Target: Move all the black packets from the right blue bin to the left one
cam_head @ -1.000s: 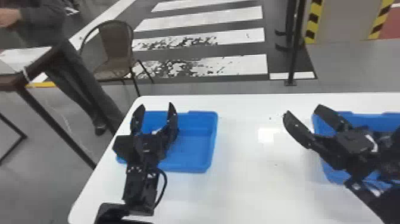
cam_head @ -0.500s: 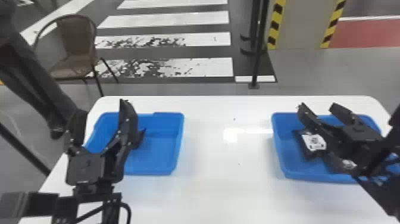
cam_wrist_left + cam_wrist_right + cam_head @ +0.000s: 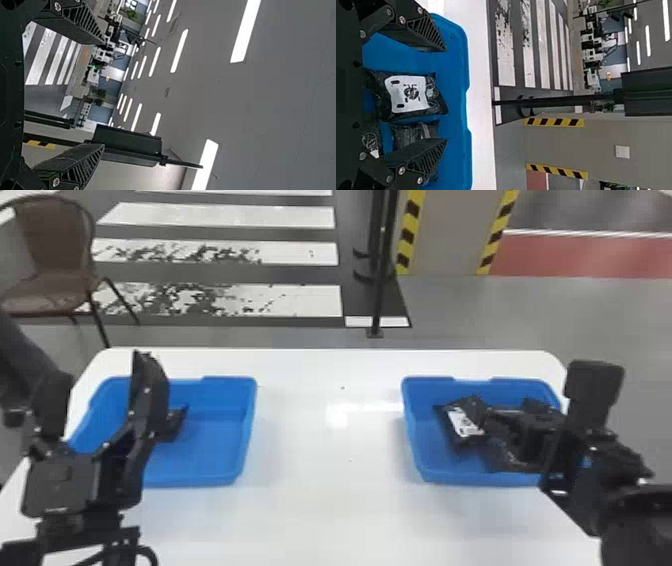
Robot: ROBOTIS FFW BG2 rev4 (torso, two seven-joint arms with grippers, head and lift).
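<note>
My right gripper (image 3: 530, 435) is low over the right blue bin (image 3: 417, 450). Its fingers are apart in the right wrist view, where the gripper (image 3: 445, 95) faces a black packet (image 3: 437, 105) with a white label (image 3: 409, 94); touching cannot be told. That packet (image 3: 450, 432) lies in the right bin. More black packets, one of them (image 3: 409, 133) beside it, are partly covered by a finger. My left gripper (image 3: 100, 370) stands open above the left part of the left blue bin (image 3: 250, 415); the left wrist view has this gripper (image 3: 104, 94) holding nothing. Behind its finger lies a black packet (image 3: 175, 425).
A white table (image 3: 320, 500) carries both bins, with a wide stretch of its top between them. Past the far edge stand a brown chair (image 3: 55, 285) at the left and a thin black post (image 3: 380, 290).
The head view has swung right. My right gripper has shifted from the right bin's left edge to over its inside. Relative to the left bin, my left gripper has moved left, uncovering the packet there.
</note>
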